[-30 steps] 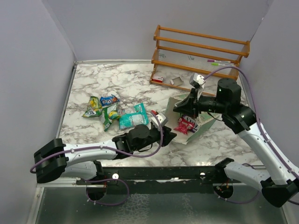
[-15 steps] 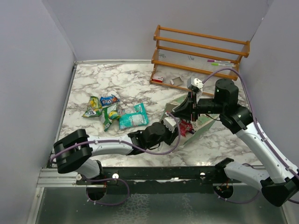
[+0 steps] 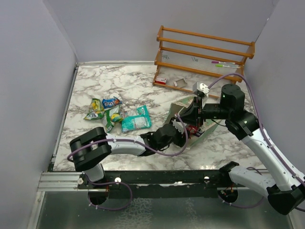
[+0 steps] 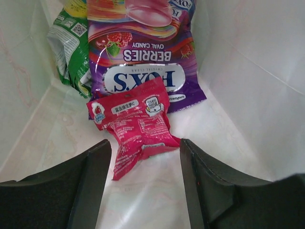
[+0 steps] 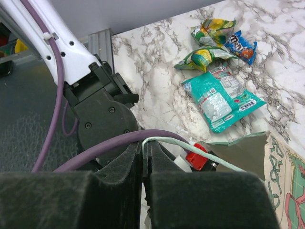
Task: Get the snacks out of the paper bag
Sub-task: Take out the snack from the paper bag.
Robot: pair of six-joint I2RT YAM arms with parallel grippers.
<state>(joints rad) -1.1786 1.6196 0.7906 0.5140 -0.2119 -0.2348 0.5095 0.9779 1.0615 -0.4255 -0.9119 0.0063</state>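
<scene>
The pale green paper bag (image 3: 209, 131) lies on its side right of centre. Inside it, the left wrist view shows snacks on the cream floor (image 4: 157, 191): a red packet (image 4: 136, 126), a purple berry candy bag (image 4: 143, 57) and a green packet (image 4: 71, 52). My left gripper (image 4: 145, 150) is open, with the red packet's near end just ahead of its fingertips and touching neither. My right gripper (image 5: 143, 152) is shut on the bag's string handle (image 5: 190, 145), holding it above the bag's mouth. Teal (image 3: 136, 118), yellow-green (image 3: 95, 109) and blue (image 3: 111, 101) packets lie on the table to the left.
A wooden rack (image 3: 205, 55) stands at the back right with a small red-white box (image 3: 161, 80) at its foot. The left arm's wrist (image 3: 169, 136) fills the bag's mouth. Grey walls close the table on three sides.
My left arm has swung right and pushed into the bag's mouth, and its jaws have opened wider. The right gripper has kept hold of the handle, shifting slightly.
</scene>
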